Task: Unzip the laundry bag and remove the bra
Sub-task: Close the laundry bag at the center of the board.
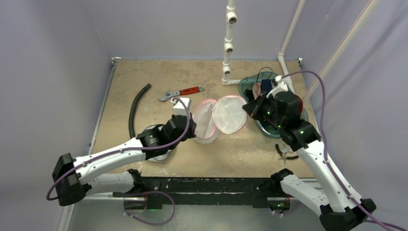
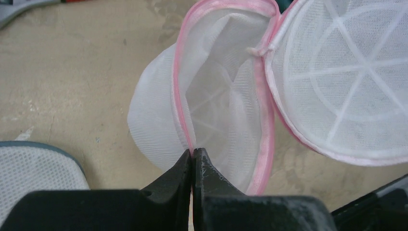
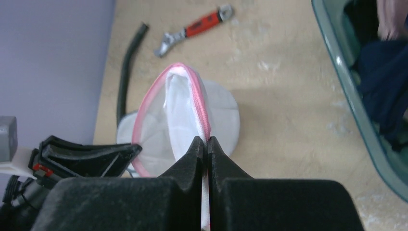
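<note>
bench (image 1: 144, 77): carries everything but the bag. The bag is not fixed to it, so a sideways pull could drag the whole bag instead of spreading it.
teal bin (image 3: 358, 103): stands at the right, just beside the right arm and full of dark clothing. A wide swing of that arm could knock it.
laundry bag (image 1: 219, 118): is held up above mid-bench between the two arms. The zip looks undone and the two domed halves are spread apart, joined at the far side.
left half (image 2: 159, 120): tipped up on edge. If it is let go it will likely flop shut and cover the inside.
right half (image 2: 346, 82): ribbed dome facing up. A hard pull could strain the short joint between the halves.
white mesh piece (image 2: 33, 168): lies under the left arm, which could catch it and sweep it along.
bra: cannot tell where it is. White folds show inside the left half in the right wrist view, but they may be only mesh. Reaching in blind risks grabbing bag fabric.
left claw (image 2: 193, 159): jaws pinched tight on the left half's pink rim (image 2: 180, 86). The hold is thin and at the very tips, so it may slip.
right claw (image 3: 207, 147): jaws likewise closed on pink trim. With both claws busy, neither is free to fetch the bra, and releasing one may let the bag close.
</note>
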Robot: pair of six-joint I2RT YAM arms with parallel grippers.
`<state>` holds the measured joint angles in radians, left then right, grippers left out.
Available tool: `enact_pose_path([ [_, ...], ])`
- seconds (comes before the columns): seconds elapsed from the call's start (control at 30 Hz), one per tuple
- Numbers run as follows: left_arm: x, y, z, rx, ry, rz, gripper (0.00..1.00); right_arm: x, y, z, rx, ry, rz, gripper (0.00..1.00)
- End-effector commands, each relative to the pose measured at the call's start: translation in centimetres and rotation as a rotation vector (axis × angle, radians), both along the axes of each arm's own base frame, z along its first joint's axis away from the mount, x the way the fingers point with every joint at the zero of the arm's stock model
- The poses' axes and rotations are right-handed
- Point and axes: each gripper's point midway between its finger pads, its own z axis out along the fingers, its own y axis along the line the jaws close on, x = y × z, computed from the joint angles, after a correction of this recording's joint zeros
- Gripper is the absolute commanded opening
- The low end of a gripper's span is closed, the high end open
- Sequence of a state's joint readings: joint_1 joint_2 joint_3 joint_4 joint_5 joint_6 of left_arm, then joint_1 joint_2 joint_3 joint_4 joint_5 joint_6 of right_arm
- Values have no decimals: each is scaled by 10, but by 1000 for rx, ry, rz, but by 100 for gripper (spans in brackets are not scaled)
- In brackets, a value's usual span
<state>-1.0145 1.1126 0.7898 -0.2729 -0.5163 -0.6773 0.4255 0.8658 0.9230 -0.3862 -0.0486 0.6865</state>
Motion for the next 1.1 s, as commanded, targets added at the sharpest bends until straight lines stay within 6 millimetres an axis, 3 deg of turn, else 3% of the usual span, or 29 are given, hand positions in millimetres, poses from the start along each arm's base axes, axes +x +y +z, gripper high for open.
enact_pose_path([
  [0.0, 6, 0, 79, -183, -115, 35, 0, 6, -20, 67, -60, -153, -65, 0],
  [0.1, 9, 13, 74, -168, -130, 91, 0, 7, -35, 67, -112, -156, -122, 0],
  [0.4, 5, 7, -9, -73, -4, 88, 0, 2, -42, 10, -275, -58, -64, 0],
  [0.6, 7, 16, -33, 18, 13, 116, 0, 0, -44, 10, -291, -66, -52, 0],
  [0.67, 8, 16, -29, 37, 6, 108, 4, -1, -41, 8, -291, -57, -36, 0],
  [0.77, 8, 12, -8, 27, -33, 67, 37, -3, -38, 2, -287, -35, -11, 0],
  [0.83, 8, 9, 11, 1, -77, 22, 48, -6, -36, -2, -284, -25, 2, 0],
  [0.97, -1, -7, 51, -54, -198, -109, 55, -10, -34, -8, -263, -5, 8, 0],
  [1.07, -29, -40, 82, -63, -357, -265, 57, -13, -30, -14, -249, 24, 21, 0],
])
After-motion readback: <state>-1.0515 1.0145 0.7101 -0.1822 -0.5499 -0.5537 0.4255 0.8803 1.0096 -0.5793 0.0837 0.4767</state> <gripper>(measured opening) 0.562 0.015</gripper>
